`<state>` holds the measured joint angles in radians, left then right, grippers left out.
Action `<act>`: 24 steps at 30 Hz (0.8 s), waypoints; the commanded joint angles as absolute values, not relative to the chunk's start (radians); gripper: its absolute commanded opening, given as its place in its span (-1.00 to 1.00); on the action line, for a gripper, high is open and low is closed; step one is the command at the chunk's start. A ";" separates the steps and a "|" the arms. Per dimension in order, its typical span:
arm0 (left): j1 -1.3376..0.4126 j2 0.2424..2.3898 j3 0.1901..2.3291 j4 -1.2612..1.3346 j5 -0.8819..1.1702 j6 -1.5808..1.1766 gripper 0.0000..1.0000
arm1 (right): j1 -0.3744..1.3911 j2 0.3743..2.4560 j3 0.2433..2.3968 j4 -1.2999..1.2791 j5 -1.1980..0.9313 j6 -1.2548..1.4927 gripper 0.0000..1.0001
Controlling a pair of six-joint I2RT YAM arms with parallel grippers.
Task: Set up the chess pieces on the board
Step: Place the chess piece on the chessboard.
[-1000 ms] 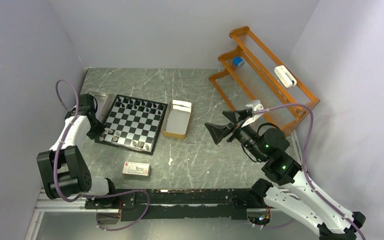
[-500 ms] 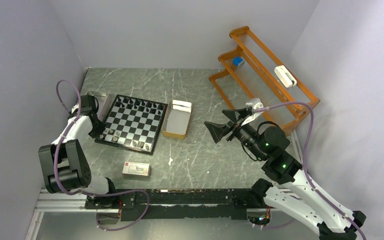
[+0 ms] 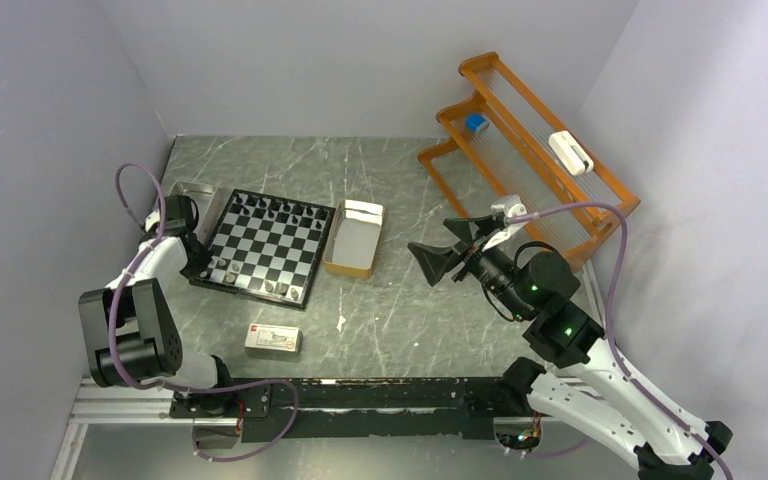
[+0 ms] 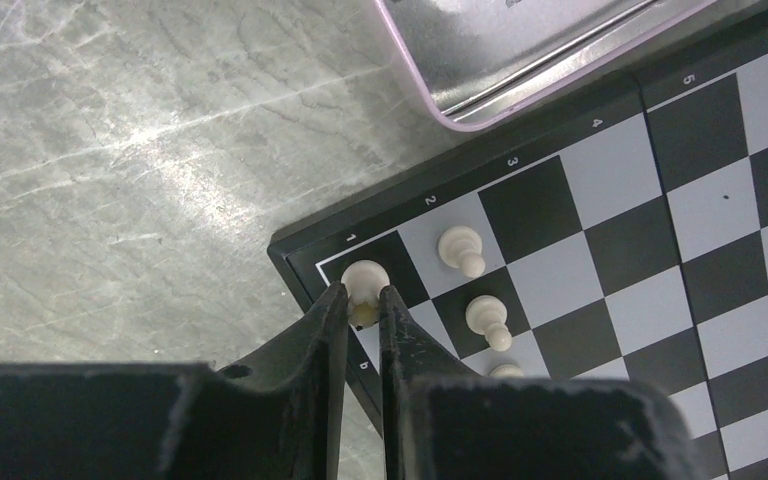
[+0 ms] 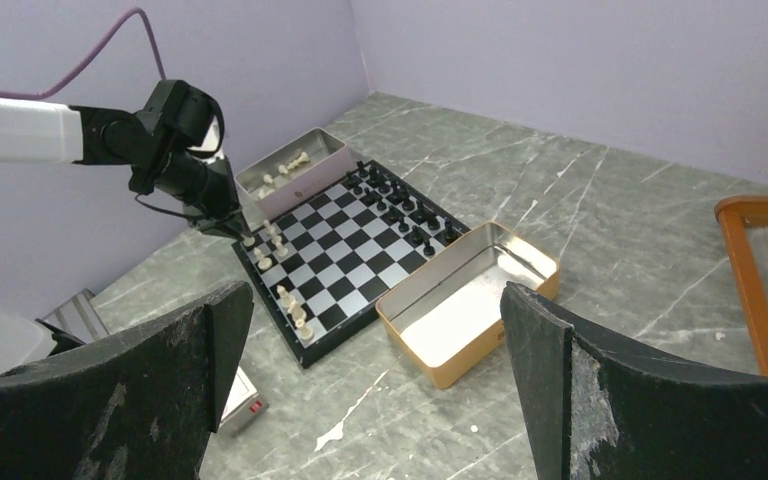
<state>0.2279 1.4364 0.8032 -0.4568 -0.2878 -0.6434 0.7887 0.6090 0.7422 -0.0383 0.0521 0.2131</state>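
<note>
Shift: left arm has edged slightly along the board's [image 4: 600, 260] left rim | left end effector [image 4: 363, 300]: pinched narrow on a pale piece [image 4: 365, 280] over the near-left corner square | right end effector [image 5: 375, 300]: gaping wide, unmoved above the counter | reading: placement nearly finished, release likely next

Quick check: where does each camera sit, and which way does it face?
Top external: above and behind, looking down at the table; both arms show.
Left wrist: above the board corner, looking down; left gripper pinching a white piece.
Right wrist: at right, facing the board; open right gripper frames it.
Top and right wrist share the tan box.
</note>
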 commanded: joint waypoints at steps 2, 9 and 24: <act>0.233 1.443 0.787 -0.424 -0.292 -0.641 -0.60 | 0.789 0.591 0.743 -0.040 0.054 0.232 1.00; 0.233 1.462 0.792 -0.428 -0.280 -0.635 -0.57 | 0.790 0.588 0.740 -0.030 0.057 0.243 1.00; 0.234 1.447 0.803 -0.465 -0.261 -0.629 -0.54 | 0.790 0.585 0.732 -0.028 0.053 0.253 1.00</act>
<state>0.2283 1.4448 0.7994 -0.4404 -0.2821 -0.6422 0.7887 0.5999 0.7418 -0.0380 0.0521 0.2466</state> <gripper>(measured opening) 0.231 0.997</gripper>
